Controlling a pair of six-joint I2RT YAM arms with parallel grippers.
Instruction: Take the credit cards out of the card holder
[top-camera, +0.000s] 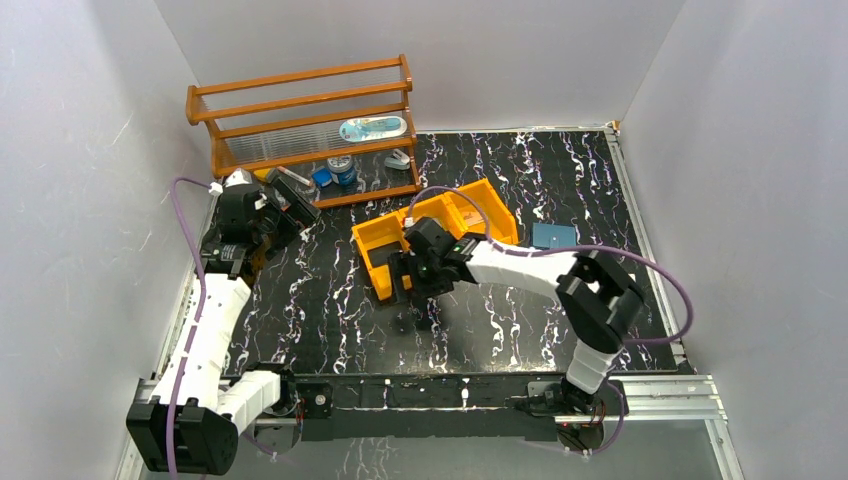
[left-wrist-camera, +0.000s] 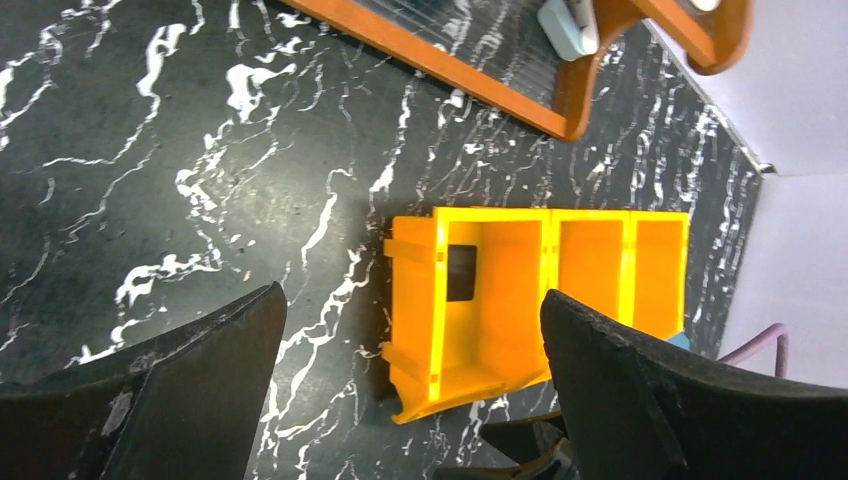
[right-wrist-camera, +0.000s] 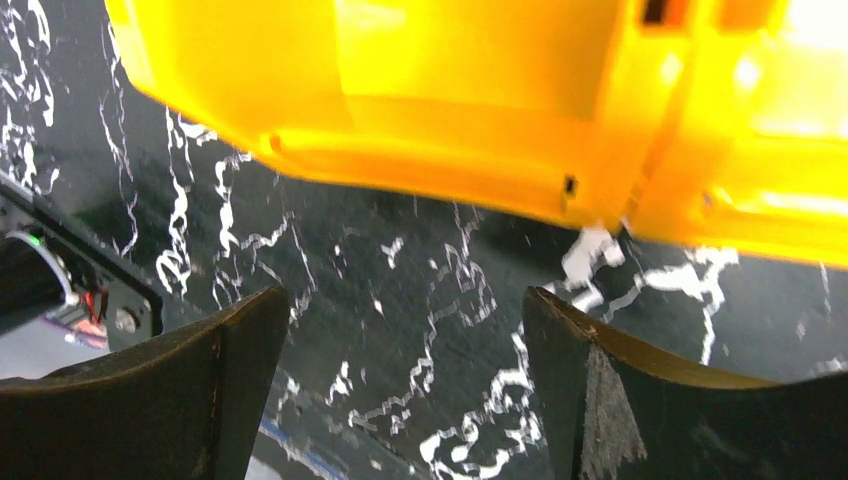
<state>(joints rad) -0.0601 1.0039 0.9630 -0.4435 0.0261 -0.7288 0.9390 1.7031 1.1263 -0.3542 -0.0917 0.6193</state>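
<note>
On the worktop (top-camera: 330, 320), centre: I see one orange tray (top-camera: 372, 252) with three compartments in a row, set at an angle.
Card holder (top-camera: 553, 236): one, blue, lying flat just to the right of the tray. It looks shut from above, and neither hand touches it.
Credit cards: I cannot make out any for certain.
Dark rectangle (left-wrist-camera: 461, 272): one, against the wall of an end compartment of the tray. It is too small for me to name.
Left hand (left-wrist-camera: 410, 300): one of two, up at the left rear near the end of the rack. Its fingers are spread wide with nothing between them, and its camera looks down on the tray.
Right hand (right-wrist-camera: 405, 300): over the near-left end of the tray. Its fingers are spread wide, with bare worktop between them and the tray's outer wall just ahead. It holds nothing.
Wooden rack (top-camera: 300, 105): one, at the back left, with two shelves. One pale oblong item lies on the upper shelf and a few small items on the lower one.
Arms: two, both reaching in from the near edge.
</note>
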